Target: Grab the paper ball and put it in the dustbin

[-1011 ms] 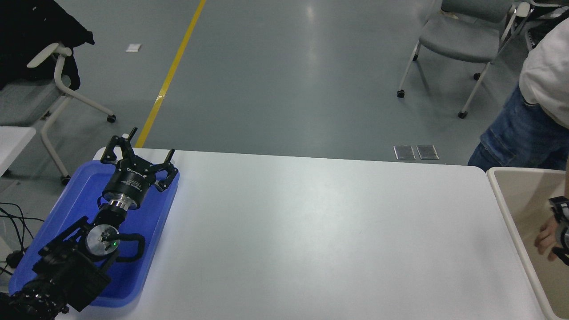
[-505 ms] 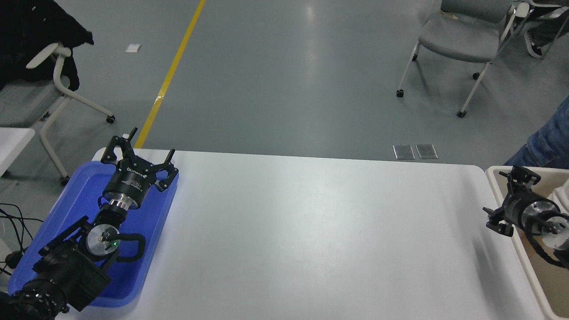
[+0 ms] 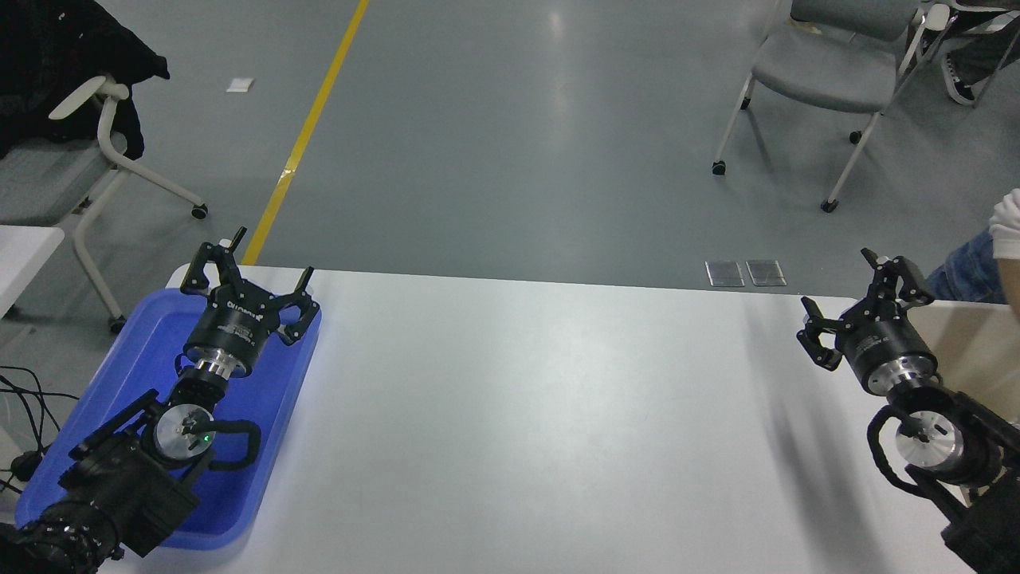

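Observation:
The paper ball is not in view. The beige dustbin [image 3: 976, 343] stands at the table's right edge, mostly hidden behind my right arm; only part of its inner wall shows. My right gripper [image 3: 857, 296] is open and empty, raised over the table's far right corner just left of the bin. My left gripper [image 3: 243, 271] is open and empty, parked over the blue tray at the lower left.
A shallow blue tray [image 3: 263, 446] lies at the table's left edge under my left arm. A person's sleeve and jeans [image 3: 988, 259] show beyond the far right corner. Chairs stand on the floor behind, one [image 3: 829, 72] at the top right.
My right arm has swung out from over the dustbin, moving left and up into view over the table's far right corner. The person at the right has stepped back. The left arm has not moved.

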Robot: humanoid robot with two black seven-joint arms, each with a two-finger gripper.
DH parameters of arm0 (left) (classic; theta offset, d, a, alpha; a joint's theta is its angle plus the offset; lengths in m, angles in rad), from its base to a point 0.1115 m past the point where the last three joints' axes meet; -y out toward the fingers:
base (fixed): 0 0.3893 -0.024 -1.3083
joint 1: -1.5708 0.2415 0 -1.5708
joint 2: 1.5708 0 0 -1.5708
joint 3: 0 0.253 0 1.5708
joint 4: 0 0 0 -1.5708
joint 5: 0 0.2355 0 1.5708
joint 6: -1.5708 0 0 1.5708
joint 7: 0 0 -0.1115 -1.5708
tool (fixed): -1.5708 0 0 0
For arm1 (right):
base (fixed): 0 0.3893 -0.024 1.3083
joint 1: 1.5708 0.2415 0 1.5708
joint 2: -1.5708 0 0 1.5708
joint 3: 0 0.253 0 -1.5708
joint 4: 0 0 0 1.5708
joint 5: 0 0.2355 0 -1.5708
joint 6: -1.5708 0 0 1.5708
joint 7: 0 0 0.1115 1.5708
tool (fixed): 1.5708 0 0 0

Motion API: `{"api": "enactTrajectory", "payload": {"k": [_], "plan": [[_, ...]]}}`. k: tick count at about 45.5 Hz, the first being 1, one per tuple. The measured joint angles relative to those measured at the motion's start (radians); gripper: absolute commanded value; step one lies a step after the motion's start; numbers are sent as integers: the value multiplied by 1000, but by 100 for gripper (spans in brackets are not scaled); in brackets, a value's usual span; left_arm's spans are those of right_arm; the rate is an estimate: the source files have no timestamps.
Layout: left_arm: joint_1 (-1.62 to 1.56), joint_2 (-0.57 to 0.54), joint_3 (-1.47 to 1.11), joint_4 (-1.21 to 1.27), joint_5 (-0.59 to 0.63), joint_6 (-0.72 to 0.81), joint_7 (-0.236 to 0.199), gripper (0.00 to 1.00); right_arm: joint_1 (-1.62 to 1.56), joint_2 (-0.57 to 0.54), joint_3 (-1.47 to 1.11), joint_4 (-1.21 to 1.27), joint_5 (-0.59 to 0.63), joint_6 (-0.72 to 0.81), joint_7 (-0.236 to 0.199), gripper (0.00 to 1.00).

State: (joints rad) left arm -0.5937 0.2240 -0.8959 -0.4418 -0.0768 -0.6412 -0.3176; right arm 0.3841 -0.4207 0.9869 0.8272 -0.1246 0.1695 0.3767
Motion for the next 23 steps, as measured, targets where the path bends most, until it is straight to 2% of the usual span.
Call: {"api": "enactTrajectory", "payload": {"k": [2,9,23], "plan": [[0,0,0,0,0,0,0,100,-4,14,-3,0,-18,3,37,100],[0,0,0,0,0,0,0,100,-10,40,-7,-4,-44,4,94,100],[0,0,0,0,0,0,0,100,-16,72,-9,-1,-61,-71,138,100]]}}
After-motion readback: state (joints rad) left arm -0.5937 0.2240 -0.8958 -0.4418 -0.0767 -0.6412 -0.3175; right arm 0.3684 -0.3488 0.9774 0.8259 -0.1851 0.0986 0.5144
